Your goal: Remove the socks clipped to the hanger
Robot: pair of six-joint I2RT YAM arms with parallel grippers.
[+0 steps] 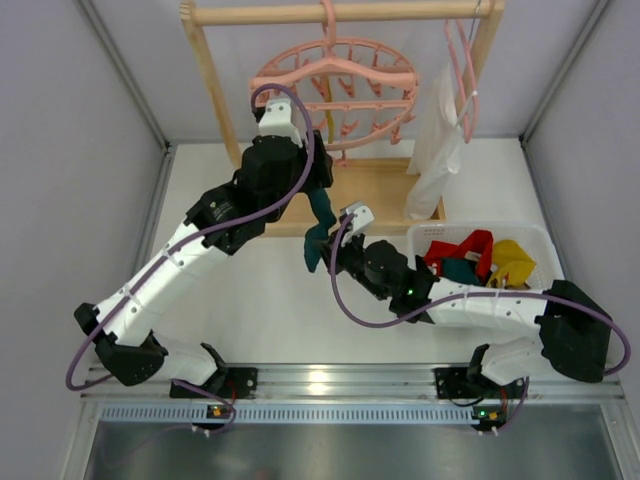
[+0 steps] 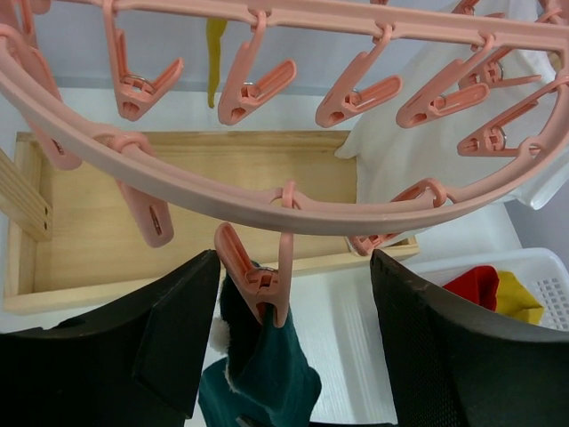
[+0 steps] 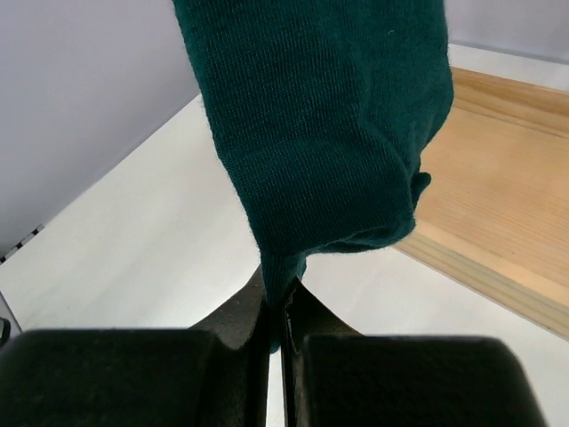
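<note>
The round pink hoop hanger (image 1: pixel 330 85) hangs from the wooden rack's bar. One dark teal sock (image 1: pixel 320 225) hangs from a pink clip peg (image 2: pixel 258 280) on the hoop's near rim (image 2: pixel 267 200). My left gripper (image 2: pixel 293 307) is open, with a finger on each side of that peg and touching neither it nor the sock (image 2: pixel 262 374). My right gripper (image 3: pixel 284 307) is shut on the lower end of the teal sock (image 3: pixel 320 133), below the left gripper (image 1: pixel 318 178). A mustard-yellow sock (image 2: pixel 215 53) hangs at the hoop's far side.
A white basket (image 1: pixel 540 240) at the right holds red, yellow and teal socks (image 1: pixel 478 255). A large white cloth (image 1: pixel 435 140) and a plain thin pink hanger (image 1: pixel 462 80) hang at the rack's right. The rack's wooden base tray (image 1: pixel 375 190) lies under the hoop.
</note>
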